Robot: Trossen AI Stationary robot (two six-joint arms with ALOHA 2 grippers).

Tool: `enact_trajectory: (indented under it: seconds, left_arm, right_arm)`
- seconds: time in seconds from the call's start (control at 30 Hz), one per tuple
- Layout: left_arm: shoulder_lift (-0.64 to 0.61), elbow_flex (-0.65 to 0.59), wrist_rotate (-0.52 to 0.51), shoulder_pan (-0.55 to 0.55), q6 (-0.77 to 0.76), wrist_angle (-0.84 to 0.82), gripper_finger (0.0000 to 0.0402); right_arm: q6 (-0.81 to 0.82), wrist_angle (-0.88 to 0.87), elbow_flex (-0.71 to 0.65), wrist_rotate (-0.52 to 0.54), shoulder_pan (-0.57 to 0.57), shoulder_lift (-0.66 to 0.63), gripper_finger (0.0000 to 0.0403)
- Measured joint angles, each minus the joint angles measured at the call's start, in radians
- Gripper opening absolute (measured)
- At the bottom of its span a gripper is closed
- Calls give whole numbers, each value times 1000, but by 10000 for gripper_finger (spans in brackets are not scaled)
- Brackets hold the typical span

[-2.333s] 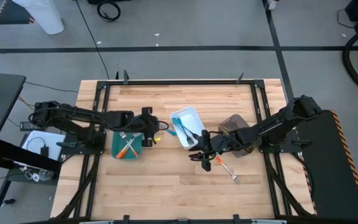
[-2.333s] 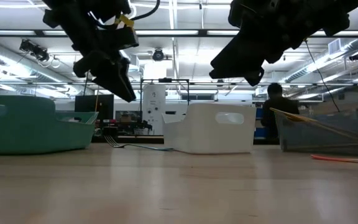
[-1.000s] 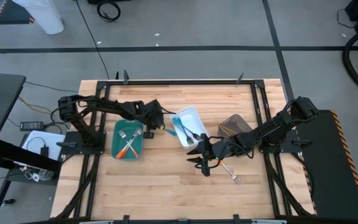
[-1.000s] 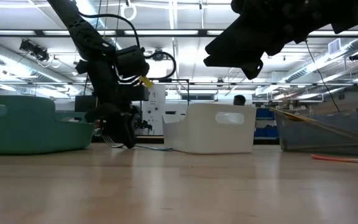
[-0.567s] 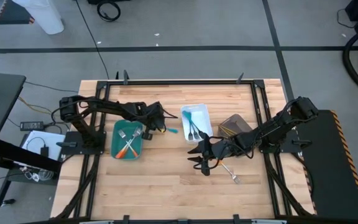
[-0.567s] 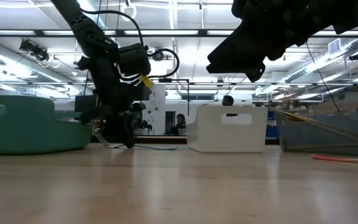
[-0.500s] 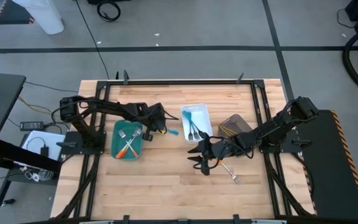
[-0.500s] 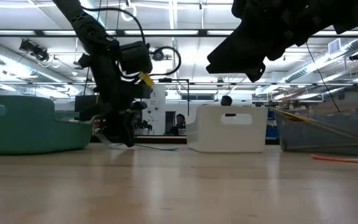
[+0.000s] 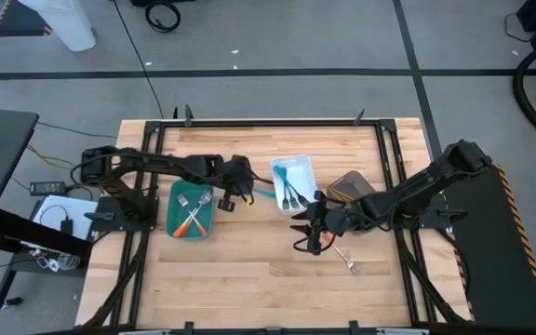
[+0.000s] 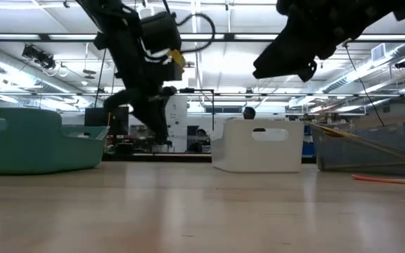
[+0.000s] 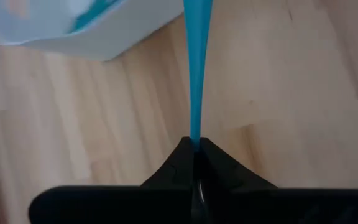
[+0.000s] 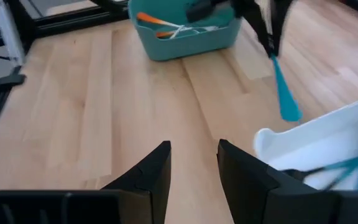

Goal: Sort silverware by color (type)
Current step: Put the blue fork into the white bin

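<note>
A blue-handled piece of silverware (image 11: pixel 196 68) is pinched by its end in the left gripper (image 11: pixel 194 149), whose jaws are clenched on it. In the high view that piece (image 9: pixel 261 192) hangs above the counter (image 9: pixel 249 279) between the teal tray (image 9: pixel 176 226) and the white tray (image 9: pixel 305 167), just beside the white one; which end is fork or spoon cannot be told.

Sorting looks well along. The white tray holds several blue-handled pieces (image 9: pixel 288 189), and the teal tray holds orange-handled ones (image 9: pixel 194 219) along with a fork head or two. The grey-brown tray (image 9: pixel 341 180) sits on the right of the counter, partly under the right arm; its contents cannot be made out from above, though the low view shows a thin gold piece (image 10: pixel 350 138) leaning out of it.

What seems left: the blue piece in hand, which by colour belongs in the white tray, plus an orange-handled fork (image 9: pixel 346 259) lying loose on the counter near the right arm.

The right gripper (image 12: pixel 192 163) hovers over bare counter near the white tray, jaws spread apart and holding nothing.
</note>
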Motion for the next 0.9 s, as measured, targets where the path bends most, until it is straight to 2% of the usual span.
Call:
enact_trajectory:
  seconds: [0.23,0.57,0.9]
  left_arm:
    - [-102,0,1,-1,-79,29,16]
    - [-125,0,17,-49,-179,373,16]
    - [-125,0,-154,-110,-202,639,17]
  right_arm:
    - [13,-45,0,44,12,-33,138]
    - [-104,67,-1,201,-34,-21,141]
    - [-341,315,0,445,-64,-33,182]
